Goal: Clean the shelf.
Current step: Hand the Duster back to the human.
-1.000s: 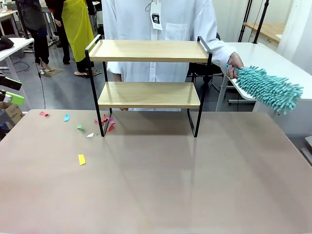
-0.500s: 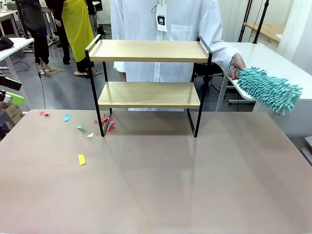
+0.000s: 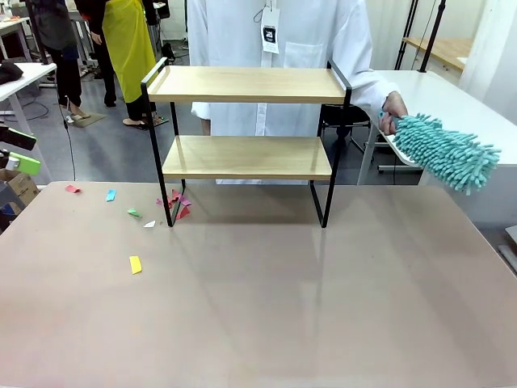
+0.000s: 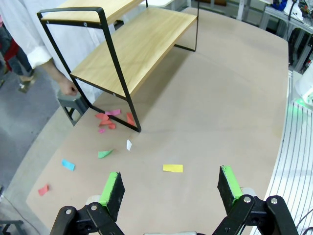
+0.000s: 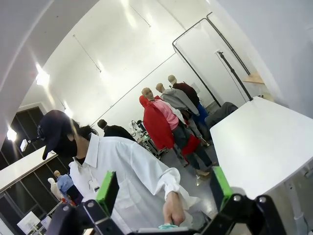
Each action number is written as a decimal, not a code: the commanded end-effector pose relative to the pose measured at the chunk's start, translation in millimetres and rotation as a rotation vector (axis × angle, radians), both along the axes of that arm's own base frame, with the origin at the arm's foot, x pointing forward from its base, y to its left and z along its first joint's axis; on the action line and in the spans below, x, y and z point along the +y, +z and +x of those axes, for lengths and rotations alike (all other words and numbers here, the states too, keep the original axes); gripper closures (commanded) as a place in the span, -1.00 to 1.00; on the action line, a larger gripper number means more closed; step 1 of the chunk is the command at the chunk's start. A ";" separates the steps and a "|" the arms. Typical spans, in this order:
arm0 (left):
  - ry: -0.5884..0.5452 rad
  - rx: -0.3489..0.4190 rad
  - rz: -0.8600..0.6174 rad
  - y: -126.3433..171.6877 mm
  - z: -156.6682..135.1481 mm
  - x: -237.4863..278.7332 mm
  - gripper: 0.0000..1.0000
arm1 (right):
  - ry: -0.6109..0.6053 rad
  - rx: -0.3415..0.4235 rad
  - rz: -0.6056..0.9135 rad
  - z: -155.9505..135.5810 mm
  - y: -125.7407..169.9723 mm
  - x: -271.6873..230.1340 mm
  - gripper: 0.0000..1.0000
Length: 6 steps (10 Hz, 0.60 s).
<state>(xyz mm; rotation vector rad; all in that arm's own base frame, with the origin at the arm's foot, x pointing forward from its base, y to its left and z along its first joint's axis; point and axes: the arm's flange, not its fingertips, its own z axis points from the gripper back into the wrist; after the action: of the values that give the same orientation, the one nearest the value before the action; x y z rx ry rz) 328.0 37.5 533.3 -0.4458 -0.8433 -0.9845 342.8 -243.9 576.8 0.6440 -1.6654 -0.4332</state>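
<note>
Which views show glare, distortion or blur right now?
Front view: sharp, soft reflection of the shelf on the table. Left wrist view: wide-angle bend in the table edge, paper scraps crisp. Right wrist view: strongly tilted and curved, bright ceiling glare, the person's hand slightly soft.

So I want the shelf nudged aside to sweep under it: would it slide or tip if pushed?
The shelf stands on thin black legs, taller than deep, so a push at its top board would probably tip it. Pushed low on the frame it would likely slide on the smooth table. Its boards are bare, so it is probably light.
</note>
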 end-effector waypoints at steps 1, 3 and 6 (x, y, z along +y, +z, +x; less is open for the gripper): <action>-0.014 -0.016 -0.013 0.9 1.0 -0.2 -1.00 | -0.008 0.004 0.001 -2.2 -0.4 0.8 -1.00; -0.014 -0.016 -0.013 0.9 1.0 -0.2 -1.00 | -0.008 0.004 0.001 -2.2 -0.4 0.8 -1.00; -0.014 -0.016 -0.013 0.9 1.0 -0.2 -1.00 | -0.008 0.004 0.001 -2.2 -0.4 0.8 -1.00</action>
<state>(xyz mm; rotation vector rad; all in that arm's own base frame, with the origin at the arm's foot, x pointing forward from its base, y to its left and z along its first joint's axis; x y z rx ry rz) 328.0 37.5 533.3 -0.4458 -0.8433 -0.9845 342.7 -243.9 576.4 0.6439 -1.6649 -0.4338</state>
